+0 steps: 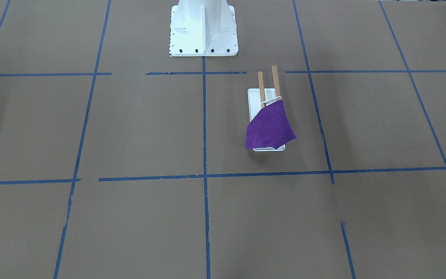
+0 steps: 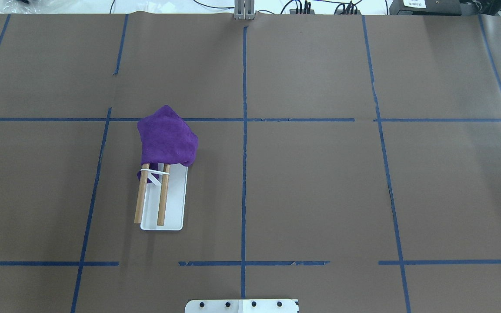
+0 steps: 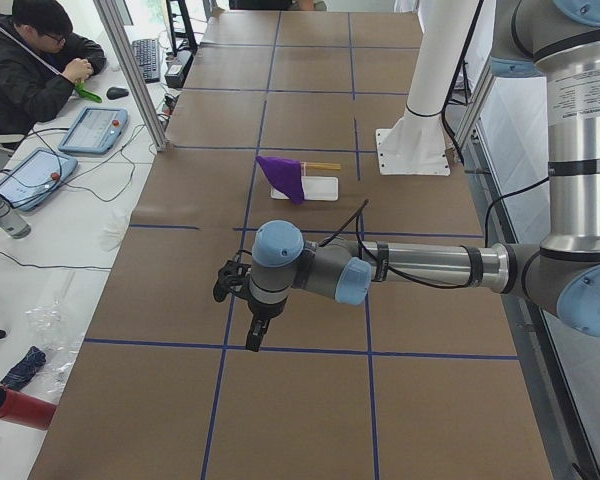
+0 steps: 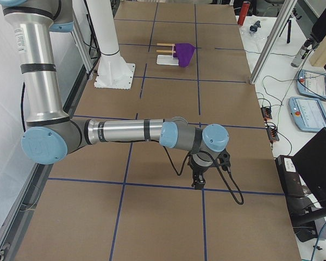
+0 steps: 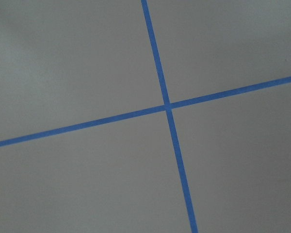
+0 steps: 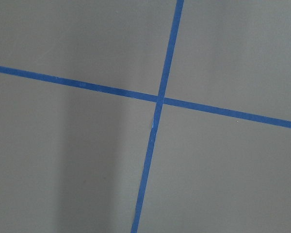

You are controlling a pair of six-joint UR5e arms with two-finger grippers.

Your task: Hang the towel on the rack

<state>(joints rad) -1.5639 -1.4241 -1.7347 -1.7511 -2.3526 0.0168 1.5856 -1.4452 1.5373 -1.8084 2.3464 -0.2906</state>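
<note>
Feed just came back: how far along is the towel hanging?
Done, it seems: the towel drapes over the two dowels at one end of the rack. In hand: nothing; the left end effector and right end effector hover far away. Left: apparently nothing.

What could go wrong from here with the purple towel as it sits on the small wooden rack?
1. The deep purple fuzzy towel is bunched over only one end of the two light-brown wooden dowels and hangs past their tips, so it may slide off that end.
2. One corner drops lower beside the small white-based rack. The drape looks uneven, and a slight nudge might pull the cloth down.
</note>
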